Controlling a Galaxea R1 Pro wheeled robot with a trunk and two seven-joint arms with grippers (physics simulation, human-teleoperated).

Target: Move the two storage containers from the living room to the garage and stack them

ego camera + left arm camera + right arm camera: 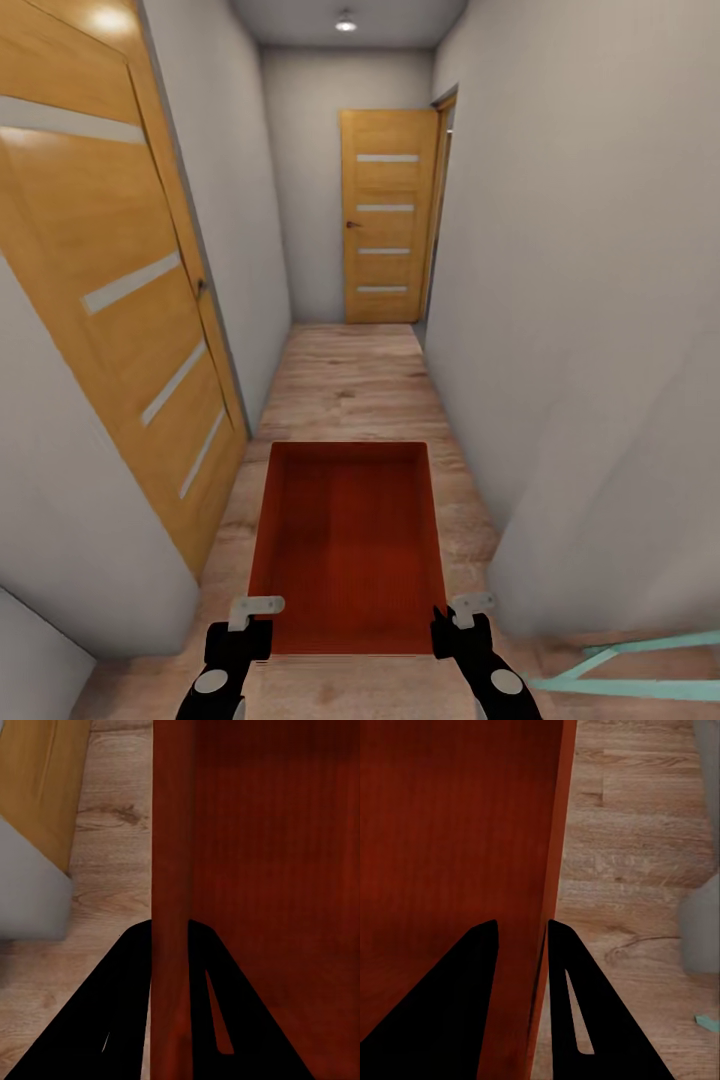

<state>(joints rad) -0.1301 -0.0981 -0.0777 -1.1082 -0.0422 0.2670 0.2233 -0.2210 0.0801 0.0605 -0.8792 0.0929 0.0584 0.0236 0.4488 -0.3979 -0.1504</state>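
Left pincer (252, 625): clamped on the left side wall of the storage container (348, 545), one finger inside the bin, one outside. The left wrist view shows this plainly: the thin red wall runs straight between the two dark fingers (112, 1020).
Right pincer (455, 625): clamped the same way on the bin's right wall; the right wrist view has the wall's edge passing between its two black fingers (457, 1005).
Storage container: orange-red, open-topped, carried level between the two pincers and reaching forward from them, above the wood-plank floor (350, 380). From the head camera the whole rectangle and its far wall are seen; each wrist camera gives one wall and a stretch of finely ribbed base (277, 870).
Second container: no other bin is nested inside this one.
Ahead of the pincers: a narrow hallway with grey walls, an open wooden door (388, 215) at its far end and a ceiling lamp (345, 22).
Outward of the left pincer: a wood door with pale stripes (120, 300); its lower corner and a grey wall end (30, 892) appear in the left wrist view.
Outward of the right pincer: a grey wall, and teal strips (640, 665) low on the floor; a teal scrap (707, 1021) shows in the right wrist view.
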